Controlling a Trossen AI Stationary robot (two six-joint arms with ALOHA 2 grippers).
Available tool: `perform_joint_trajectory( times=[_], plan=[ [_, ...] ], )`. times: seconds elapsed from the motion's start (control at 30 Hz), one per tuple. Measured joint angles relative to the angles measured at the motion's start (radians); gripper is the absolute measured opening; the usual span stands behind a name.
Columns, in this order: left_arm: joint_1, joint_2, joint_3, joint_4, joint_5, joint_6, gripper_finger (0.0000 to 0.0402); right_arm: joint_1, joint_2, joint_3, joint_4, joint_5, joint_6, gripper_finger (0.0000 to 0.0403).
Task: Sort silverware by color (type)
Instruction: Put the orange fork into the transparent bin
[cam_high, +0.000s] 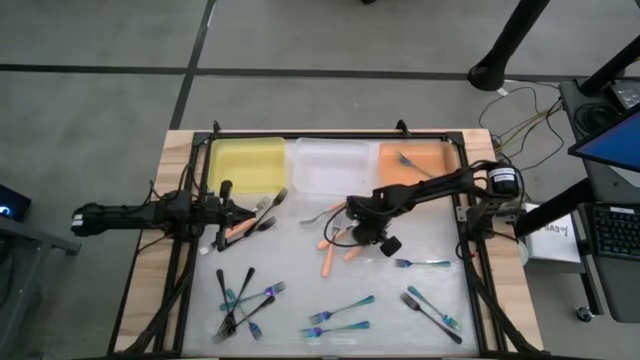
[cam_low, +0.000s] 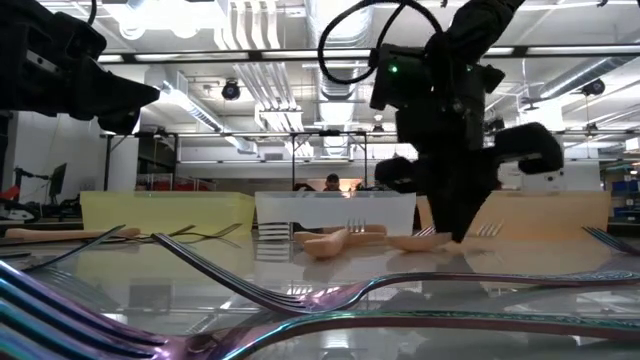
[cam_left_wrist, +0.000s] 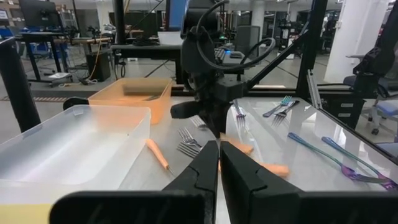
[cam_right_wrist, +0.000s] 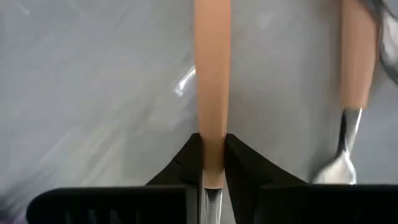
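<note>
Small forks lie scattered on the glass table top. Orange-handled ones (cam_high: 328, 258) sit in the middle, teal ones (cam_high: 345, 308) toward the near edge, black ones (cam_high: 238, 296) at near left. My right gripper (cam_high: 353, 234) points down among the orange forks and is shut on one orange fork (cam_right_wrist: 211, 74); a second orange fork (cam_right_wrist: 354, 87) lies beside it. My left gripper (cam_left_wrist: 218, 167) is shut on nothing and hovers level at the left (cam_high: 243, 218), beside two dark forks (cam_high: 265, 207) and an orange fork (cam_left_wrist: 158, 155). My right gripper pinches the orange fork's handle (cam_right_wrist: 211, 140) between its two fingers, at the end where the handle meets the metal neck (cam_right_wrist: 211, 200). The fingers come from above, pointing down, one on each side of the handle. Whether the fork is off the table, I cannot tell.
Three bins stand in a row along the far edge: yellow (cam_high: 245, 163), clear (cam_high: 335, 172) and orange (cam_high: 432, 160), the orange one with a fork in it (cam_high: 410, 162). A black frame (cam_high: 470, 250) borders the table. A lone teal fork (cam_high: 420, 263) lies right of my right gripper.
</note>
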Motion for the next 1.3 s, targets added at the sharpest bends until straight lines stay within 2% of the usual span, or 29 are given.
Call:
perform_joint_trajectory(
  times=[0.13, 0.27, 0.4, 0.5, 0.6, 0.83, 0.93, 1.03, 1.3],
  plan=[
    [0.000, 0.000, 0.000, 0.000, 0.000, 0.000, 0.0000, -0.001, -0.060, 0.043, -0.025, 0.006, 0.000, 0.0032],
    [0.000, 0.002, 0.000, 0.001, 0.000, 0.000, 0.0000, -0.012, -0.102, 0.102, 0.031, 0.100, -0.030, 0.0032],
    [0.000, 0.002, 0.000, 0.000, 0.000, 0.000, 0.0000, -0.037, -0.108, 0.155, 0.212, 0.214, -0.039, 0.0032],
    [0.000, 0.003, 0.000, 0.000, 0.000, 0.000, 0.0000, -0.074, -0.089, 0.172, 0.377, 0.257, -0.063, 0.0032],
    [0.000, 0.007, 0.000, 0.003, 0.000, 0.000, 0.0000, -0.129, -0.052, 0.193, 0.455, 0.293, -0.120, 0.0032],
    [0.000, 0.011, 0.000, 0.000, 0.000, 0.000, 0.0000, -0.288, 0.074, 0.247, 0.470, 0.322, -0.101, 0.0032],
    [0.000, 0.011, 0.000, 0.000, 0.000, 0.000, 0.0000, -0.334, 0.124, 0.279, 0.470, 0.383, -0.084, 0.0032],
    [0.000, 0.012, 0.000, 0.000, 0.000, 0.000, 0.0000, -0.365, 0.160, 0.313, 0.472, 0.441, -0.077, 0.0032],
    [0.000, 0.012, 0.000, 0.000, 0.000, 0.000, 0.0000, -0.387, 0.196, 0.368, 0.314, 0.444, 0.061, 0.0071]
  ],
)
